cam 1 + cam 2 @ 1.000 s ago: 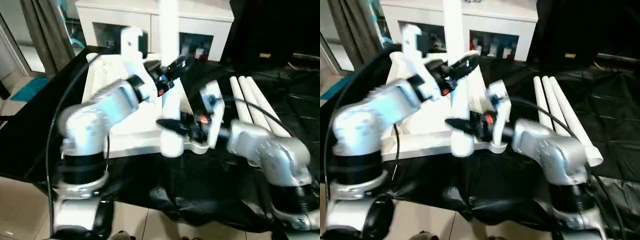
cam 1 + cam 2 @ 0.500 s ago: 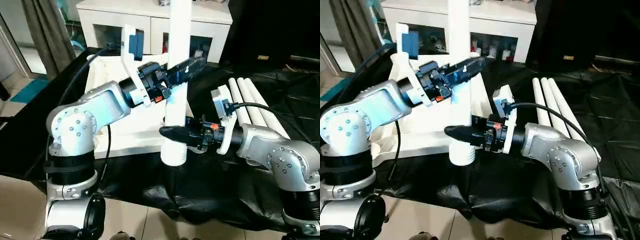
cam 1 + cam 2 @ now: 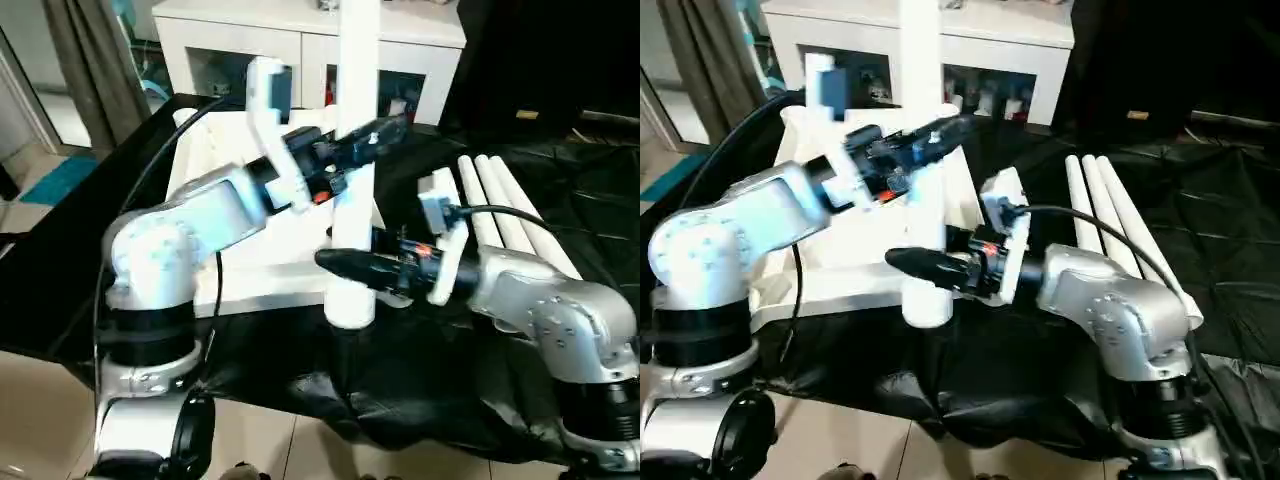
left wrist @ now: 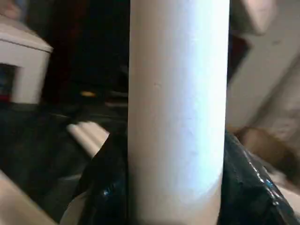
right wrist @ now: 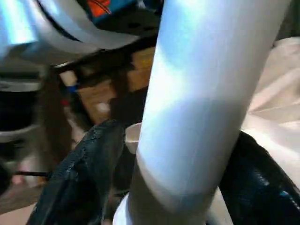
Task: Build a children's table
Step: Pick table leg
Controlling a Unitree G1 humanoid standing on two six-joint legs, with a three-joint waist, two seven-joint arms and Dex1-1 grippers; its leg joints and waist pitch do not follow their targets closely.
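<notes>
At frame centre a white leg (image 3: 352,150) stands upright at the tabletop's (image 3: 225,200) near edge. The left gripper (image 3: 372,135) pinches it higher up, the right gripper (image 3: 340,262) lower down. Three spare legs (image 3: 510,215) lie at right.

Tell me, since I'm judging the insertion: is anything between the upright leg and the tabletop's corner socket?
Nothing visible is. Both the left gripper and the right gripper clasp the upright leg, whose flared end sits at the near corner of the tabletop. The socket itself is hidden behind the leg, so seating cannot be confirmed.
</notes>
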